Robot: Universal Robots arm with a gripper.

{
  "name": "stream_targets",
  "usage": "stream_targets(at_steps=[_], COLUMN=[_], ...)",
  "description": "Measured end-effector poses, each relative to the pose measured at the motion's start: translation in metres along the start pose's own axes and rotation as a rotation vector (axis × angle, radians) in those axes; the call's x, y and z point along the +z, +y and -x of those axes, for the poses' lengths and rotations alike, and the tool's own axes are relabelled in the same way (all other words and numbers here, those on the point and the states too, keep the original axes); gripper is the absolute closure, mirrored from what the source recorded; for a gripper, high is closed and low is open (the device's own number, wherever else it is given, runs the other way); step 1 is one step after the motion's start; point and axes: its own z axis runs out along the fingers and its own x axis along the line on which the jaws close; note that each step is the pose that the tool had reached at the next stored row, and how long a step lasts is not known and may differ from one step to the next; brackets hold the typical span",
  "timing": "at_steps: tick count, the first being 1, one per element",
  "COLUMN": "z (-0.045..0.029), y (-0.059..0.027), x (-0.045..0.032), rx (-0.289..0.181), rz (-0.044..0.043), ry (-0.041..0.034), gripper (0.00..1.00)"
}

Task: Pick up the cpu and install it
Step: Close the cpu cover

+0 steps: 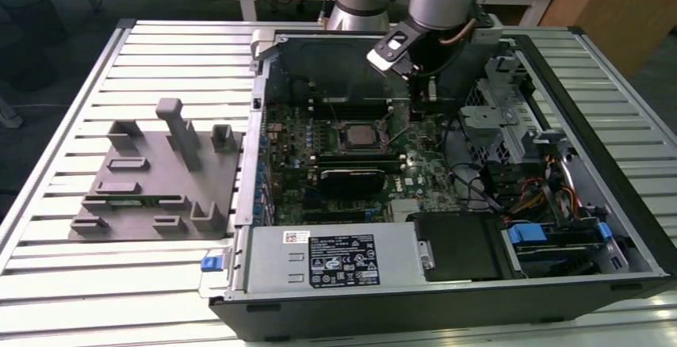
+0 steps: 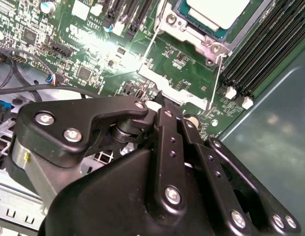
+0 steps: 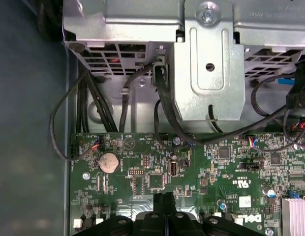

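1. Clearly the cpu (image 1: 361, 134) is not in the gripper (image 1: 430, 90): it lies flat in its socket (image 2: 192, 35) on the motherboard (image 3: 216, 167), pale lid up.
2. From the fingers (image 3: 160, 205), the cpu is well apart; in the exterior view it lies to the exterior view's left of them and nearer the camera.
3. The fingers are pressed together, only a thin seam between them in the first wrist view, and nothing is pinched.
4. They point down over the green board without touching it, as far as the exterior view shows.
5. Beside the socket, on the side away from the fingers' black linkage in the second wrist view, run the long dark memory slots (image 2: 260, 54).
6. Near the fingertips in the first wrist view sits a round silver coin cell (image 3: 109, 161) on the board.
7. Beyond the fingertips and past the board's edge stands a bare metal drive cage (image 3: 206, 73), with black cables (image 3: 165, 113) looping from under it down to the board.
8. All of this lies inside an open computer case (image 1: 445, 309), with a grey power supply (image 1: 273, 277) along its near side.
9. Well away from the fingers, outside the case to the exterior view's left, a grey tray (image 1: 127, 196) rests on the slatted table (image 1: 138, 284).
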Motion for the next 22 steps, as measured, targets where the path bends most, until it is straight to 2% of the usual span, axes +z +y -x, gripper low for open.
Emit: stream_targets(at_steps=[13,22], z=[0.0004,0.001], y=[-0.0161,-0.0371], x=[-0.0003,-0.0002], rx=[0.0,0.0], rz=[-0.0001,0.0], ry=[0.0,0.0001], gripper=[0.89,0.89])
